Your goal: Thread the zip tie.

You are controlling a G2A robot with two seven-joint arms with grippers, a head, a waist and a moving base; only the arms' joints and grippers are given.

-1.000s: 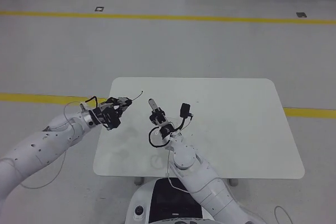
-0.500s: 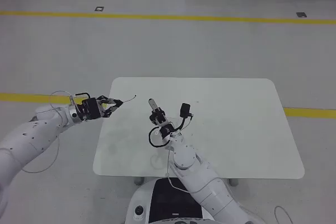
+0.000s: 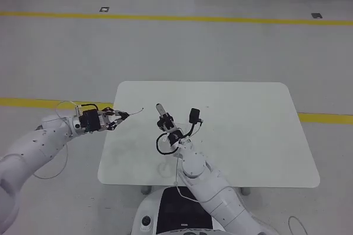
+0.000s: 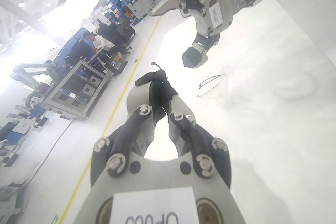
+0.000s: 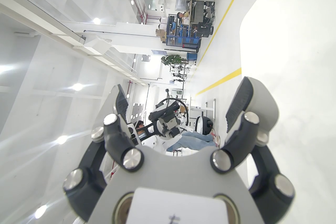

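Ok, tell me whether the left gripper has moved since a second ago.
Yes. The left gripper, jaws shut on the zip tie, has pulled back outward toward the table left edge, away from its middle.

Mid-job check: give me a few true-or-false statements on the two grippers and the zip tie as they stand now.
1. The left gripper is shut on the zip tie. True.
2. The right gripper grips the zip tie as well. False: it is open and empty.
3. The zip tie's free end sticks out toward the right gripper. True.
4. The zip tie lies loose in the middle of the table. False: the left gripper holds it, near the table's edge.
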